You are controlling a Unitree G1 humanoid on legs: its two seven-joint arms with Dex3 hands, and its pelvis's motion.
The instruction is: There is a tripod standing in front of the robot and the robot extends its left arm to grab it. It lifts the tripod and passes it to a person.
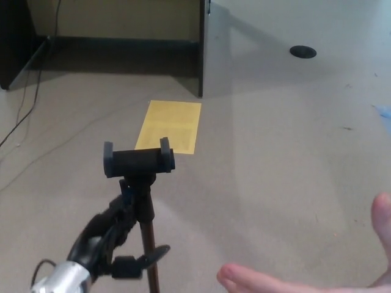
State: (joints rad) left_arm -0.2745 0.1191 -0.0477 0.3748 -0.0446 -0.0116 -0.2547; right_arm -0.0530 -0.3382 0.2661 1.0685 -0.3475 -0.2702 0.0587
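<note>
Left hand grips tripod (person's hand nearby).

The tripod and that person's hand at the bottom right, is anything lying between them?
No. In the head view, only bare beige floor separates the tripod from the person's hand.

I see beige carpet floor; yellow sheet lying flat mid-floor | dark desk panel behind it; black cable trailing left | round black floor port far right
</note>
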